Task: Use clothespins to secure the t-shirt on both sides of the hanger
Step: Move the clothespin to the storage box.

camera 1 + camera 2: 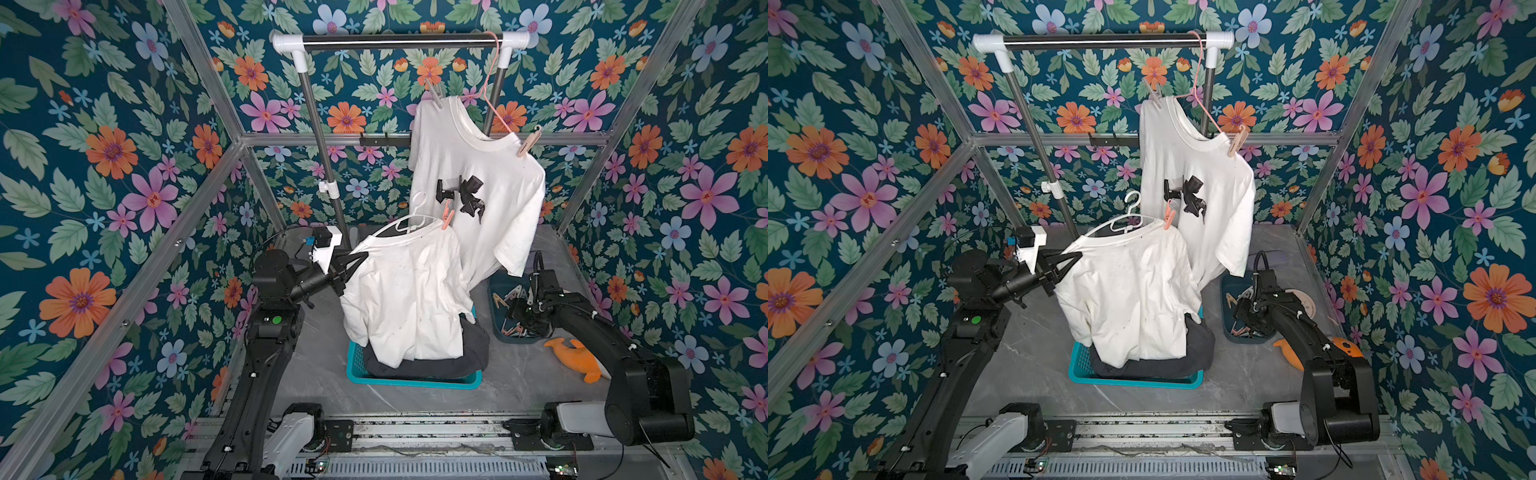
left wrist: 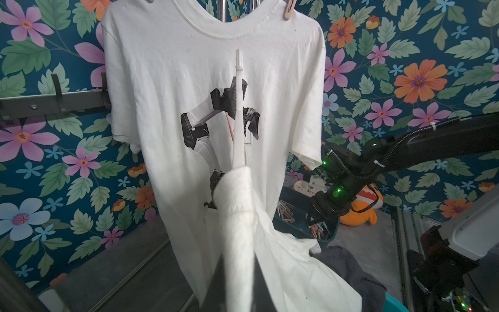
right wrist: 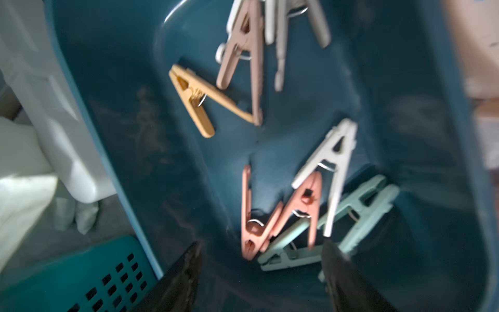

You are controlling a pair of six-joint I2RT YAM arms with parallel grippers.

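My left end effector (image 1: 353,262) is clenched on one shoulder of the t-shirt (image 1: 407,299), pinching the cloth and the white hanger (image 1: 409,223) inside it. It holds both up over the teal basket (image 1: 411,380) at the bench's middle. A salmon clothespin (image 1: 446,218) already grips the opposite shoulder; the one I hold has none.

My right end effector (image 3: 263,267) is released, jaws wide, down in the dark blue bin (image 3: 121,162) by the bench's right edge, over the loose clothespins (image 3: 270,216). I judge them light, stiff and slick (springy too, so one may squirt sideways if pinched off-centre). The best hold is probably across the two splayed prongs, so that squeezing opens the mouth.

The salmon one below me overlaps a white peg (image 3: 334,162) and a mint peg (image 3: 375,197), which may drag along. The shirt is limp; only the hanger shapes it. A printed t-shirt (image 1: 478,174) hangs close behind, and an orange plush toy (image 1: 577,357) lies beside the bin.
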